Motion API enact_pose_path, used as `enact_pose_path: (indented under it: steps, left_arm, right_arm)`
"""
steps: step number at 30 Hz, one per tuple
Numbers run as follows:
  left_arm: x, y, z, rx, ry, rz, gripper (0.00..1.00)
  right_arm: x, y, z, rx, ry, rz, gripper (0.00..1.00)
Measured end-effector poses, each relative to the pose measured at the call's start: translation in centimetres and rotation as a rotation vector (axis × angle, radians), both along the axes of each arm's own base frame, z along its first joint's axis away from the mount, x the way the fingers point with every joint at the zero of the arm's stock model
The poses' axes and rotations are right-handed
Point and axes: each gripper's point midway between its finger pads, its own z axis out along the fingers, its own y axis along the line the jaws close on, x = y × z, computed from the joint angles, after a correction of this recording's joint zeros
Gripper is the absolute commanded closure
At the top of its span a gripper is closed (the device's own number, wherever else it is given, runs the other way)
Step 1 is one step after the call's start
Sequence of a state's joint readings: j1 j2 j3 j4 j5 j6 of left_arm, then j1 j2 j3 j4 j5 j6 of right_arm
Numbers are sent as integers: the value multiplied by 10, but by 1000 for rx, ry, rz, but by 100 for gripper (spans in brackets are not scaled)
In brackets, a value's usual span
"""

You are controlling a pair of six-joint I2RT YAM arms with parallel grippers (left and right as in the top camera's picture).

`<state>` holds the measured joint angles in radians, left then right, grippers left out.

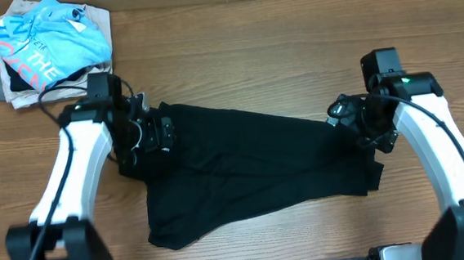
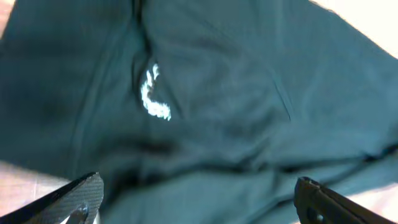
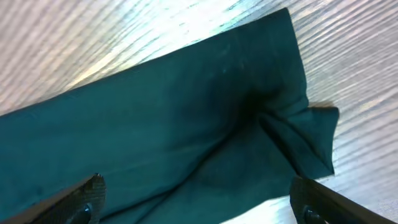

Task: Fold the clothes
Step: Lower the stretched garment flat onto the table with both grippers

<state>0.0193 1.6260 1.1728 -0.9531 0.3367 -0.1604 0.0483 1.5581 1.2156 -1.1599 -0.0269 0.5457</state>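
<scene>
Clothes [image 1: 255, 173], a single black garment of soft fabric, lie spread flat across the middle of the tabletop [image 1: 251, 47], nearer its near edge than its far one; the clothes reach from one arm to the other, with their widest part toward the near left and a narrower end toward the right; the cloth is creased rather than smooth. The left gripper [image 1: 155, 135] hangs over the garment's far left end, and in the left wrist view its fingers [image 2: 74, 199] stand wide apart with nothing between them, the cloth lying below; a small white logo [image 2: 152, 93] with lettering shows on the fabric there, too blurred to read. The right gripper [image 1: 347, 115] hangs over the garment's far right end; in the right wrist view its fingers [image 3: 81, 199] are likewise spread wide and hold nothing; below them a straight edge of the cloth runs across the bare wood, ending in a small crumpled corner [image 3: 311, 140]. At the far left corner of the tabletop sits a heap of other garments, well apart from the clothes; a light blue shirt [image 1: 49, 36] with coral and white lettering lies on top of beige and grey garments [image 1: 12, 92].
</scene>
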Motion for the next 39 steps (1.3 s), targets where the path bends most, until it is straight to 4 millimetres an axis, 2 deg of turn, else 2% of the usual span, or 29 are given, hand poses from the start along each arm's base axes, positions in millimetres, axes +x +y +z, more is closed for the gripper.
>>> enact_pose_path:
  steps: [2, 4, 9, 10, 12, 13, 14, 18, 23, 29, 32, 37, 39]
  left_arm:
    - [14, 0, -17, 2, -7, -6, 0]
    - [25, 1, -31, 3, -14, -7, 0]
    - [48, 2, -56, 8, -50, -13, 1]
    - [50, 2, -60, 8, -50, -13, 11]
    - [51, 2, -68, 10, -39, -14, 61]
    - [51, 2, -73, 12, -32, -19, 82]
    - [51, 2, -77, 13, -27, -21, 95]
    - [59, -1, -84, -4, -45, -32, 96]
    - [70, -1, -84, -3, -85, -29, 96]
    - [81, 4, -84, 12, -106, 27, 96]
    - [86, 11, -84, 26, -115, 62, 96]
    - [90, 34, -84, 42, -117, 129, 96]
    - [90, 45, -84, 45, -114, 162, 96]
  right_arm:
    - [4, 0, -6, -1, 6, 0, 2]
    - [7, 0, -7, -1, 0, -1, 9]
    - [20, -1, -5, -11, -54, 5, 43]
    - [24, -1, -5, -12, -71, 7, 47]
    - [31, -1, -5, -13, -100, 2, 58]
    - [32, -1, -7, -13, -109, 5, 64]
    - [33, -1, -9, -13, -114, 6, 67]
    - [38, 0, -19, -5, -141, 2, 81]
    - [40, 6, -34, 30, -170, 5, 82]
    - [39, 8, -57, 42, -118, 7, 82]
    - [37, 9, -74, 46, -74, 9, 86]
    - [29, 10, -106, 50, 22, 6, 86]
    - [31, 11, -108, 55, 16, 6, 86]
